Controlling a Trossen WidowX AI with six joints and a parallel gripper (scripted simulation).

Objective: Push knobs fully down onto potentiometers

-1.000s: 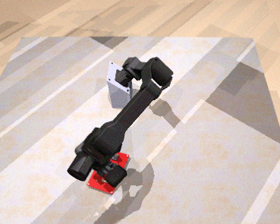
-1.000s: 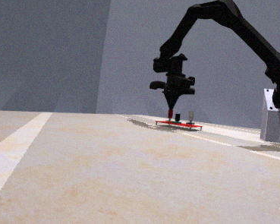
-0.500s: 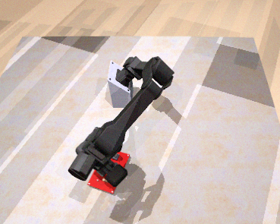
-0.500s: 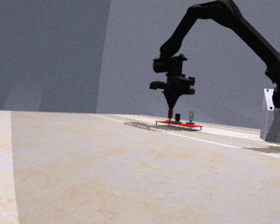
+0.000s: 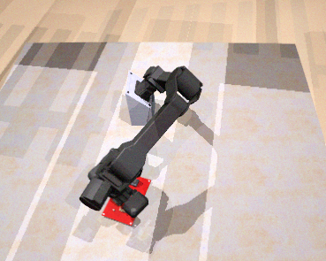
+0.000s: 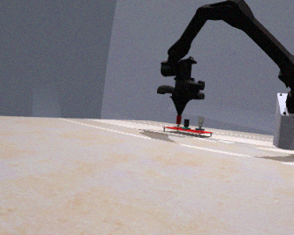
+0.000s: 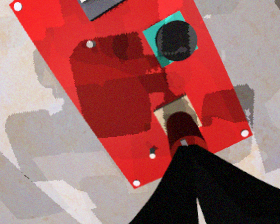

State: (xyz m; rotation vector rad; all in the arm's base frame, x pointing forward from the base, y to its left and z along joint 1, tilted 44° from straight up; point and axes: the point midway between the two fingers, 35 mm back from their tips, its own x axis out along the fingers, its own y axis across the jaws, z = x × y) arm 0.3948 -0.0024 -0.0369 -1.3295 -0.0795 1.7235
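Observation:
The red circuit board point(image 5: 125, 219) point(image 6: 194, 131) point(image 7: 45, 37) stands on short legs. A dark red knob point(image 6: 178, 119) point(image 7: 180, 125) stands upright over a tan potentiometer point(image 7: 166, 114). My gripper point(image 6: 178, 115) point(image 7: 188, 153) is shut and empty, pointing down, with its tips at the top of the red knob. A black round knob point(image 6: 186, 123) point(image 7: 176, 41) sits over a teal potentiometer point(image 7: 153, 34). A pale grey knob point(image 6: 201, 120) stands at the board's other end. Whether the red knob sits against its potentiometer is too small to tell. In the top view the arm hides the fingertips.
A dark-edged grey part point(image 7: 103, 7) is cut off at the top of the wrist view. Two small pins point(image 7: 90, 44) point(image 7: 152, 155) rise from the board. The arm's grey base stand point(image 5: 138, 114) point(image 6: 289, 132) is on the table away from the board.

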